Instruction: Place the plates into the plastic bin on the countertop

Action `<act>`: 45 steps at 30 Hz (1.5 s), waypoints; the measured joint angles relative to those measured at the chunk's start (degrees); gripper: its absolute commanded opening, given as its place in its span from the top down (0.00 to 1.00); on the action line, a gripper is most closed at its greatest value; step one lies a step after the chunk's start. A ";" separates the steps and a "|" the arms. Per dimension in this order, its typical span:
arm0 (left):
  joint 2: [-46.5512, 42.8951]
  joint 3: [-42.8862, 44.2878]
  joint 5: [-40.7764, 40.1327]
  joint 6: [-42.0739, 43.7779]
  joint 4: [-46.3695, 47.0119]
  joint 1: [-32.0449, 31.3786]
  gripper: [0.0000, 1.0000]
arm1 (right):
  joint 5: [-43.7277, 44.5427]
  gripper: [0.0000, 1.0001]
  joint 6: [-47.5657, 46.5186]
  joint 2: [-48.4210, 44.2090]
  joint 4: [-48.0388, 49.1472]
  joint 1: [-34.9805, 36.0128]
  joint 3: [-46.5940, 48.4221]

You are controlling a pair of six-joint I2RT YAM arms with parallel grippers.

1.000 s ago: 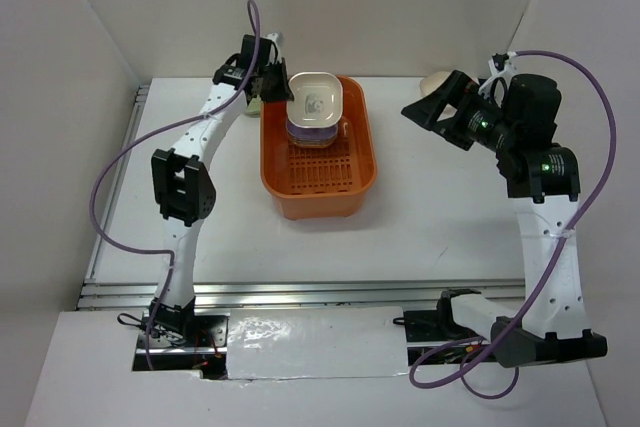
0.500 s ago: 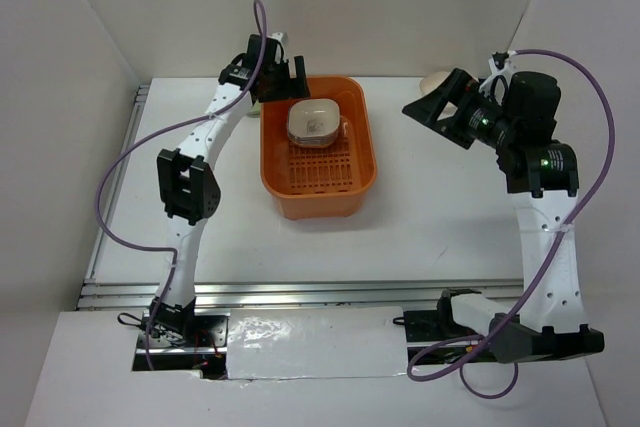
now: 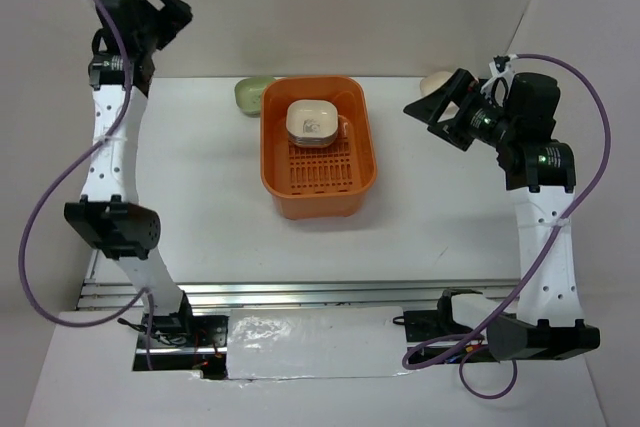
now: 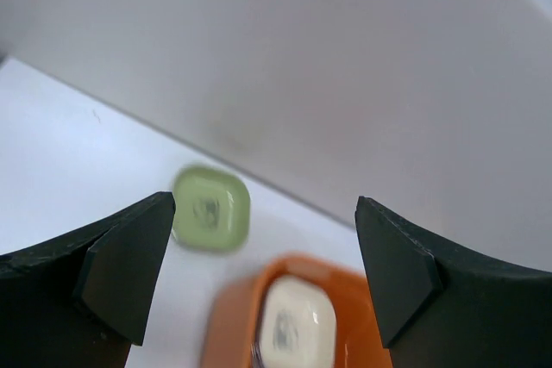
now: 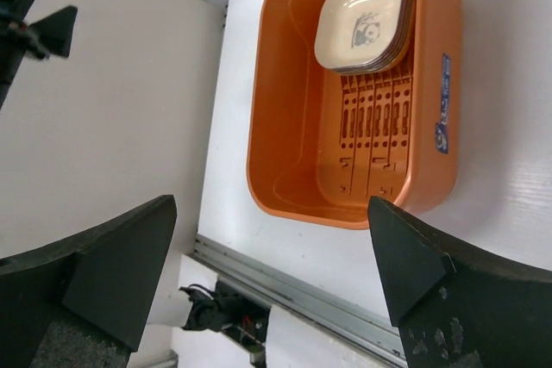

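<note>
- A stack of plates (image 3: 311, 121), a cream one on top, sits at the far end of the orange plastic bin (image 3: 318, 205).
- A green plate (image 3: 253, 95) lies on the white countertop (image 3: 200, 197) just beside the bin's far-left corner; a cream plate (image 3: 436, 80) lies at far right.
- The left gripper (image 4: 263, 213) hangs high at far left, jaws wide, empty.
- The right gripper (image 5: 272, 206), near the cream plate, is likewise wide and empty.

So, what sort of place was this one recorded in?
Probably a lab robot cell, not a real kitchen: plain white panels box in a white table, the left arm and right arm are mounted by its metal front rail, and the props are an orange bin and a few plates.
</note>
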 measured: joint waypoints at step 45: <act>45.16 6.38 8.57 -13.49 5.95 2.82 1.00 | -2.69 0.00 -0.09 -4.52 -3.58 -0.48 1.18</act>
